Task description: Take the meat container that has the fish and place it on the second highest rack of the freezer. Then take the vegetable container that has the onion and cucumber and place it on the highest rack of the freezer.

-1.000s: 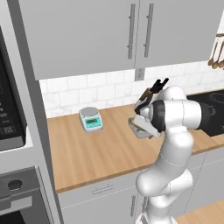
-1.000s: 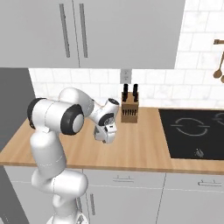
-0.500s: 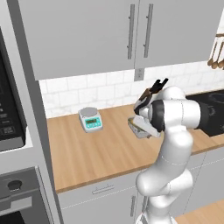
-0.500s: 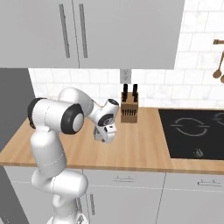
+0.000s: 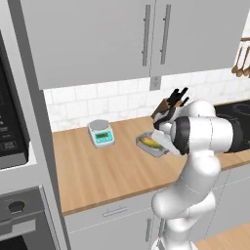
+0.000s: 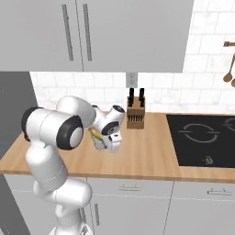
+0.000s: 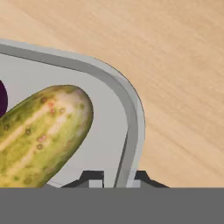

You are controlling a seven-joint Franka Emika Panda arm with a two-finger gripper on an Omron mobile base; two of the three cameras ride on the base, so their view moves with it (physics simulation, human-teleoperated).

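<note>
Right now the tool (image 7: 115, 178) straddles the rim of the vegetable container (image 7: 131, 109), one dark tip on each side of the grey wall, clenched on that edge. Inside the tray, the cucumber (image 7: 39, 135) lies just left of the tool in the hand view, its rounded yellow-green end close to the gripped wall but not touching the tips. A sliver of the purple onion (image 7: 2, 98) shows at the far left edge, beyond the cucumber.

From the left base view, the container (image 5: 151, 145) sits over the wooden bench (image 5: 97, 171), with the cucumber (image 5: 149, 143) visible in it and the white wrist right beside it. I cannot tell whether the tray rests on the bench or is lifted off it. A small scale (image 5: 101, 133) stands to its left, a knife block (image 6: 135, 117) behind.
</note>
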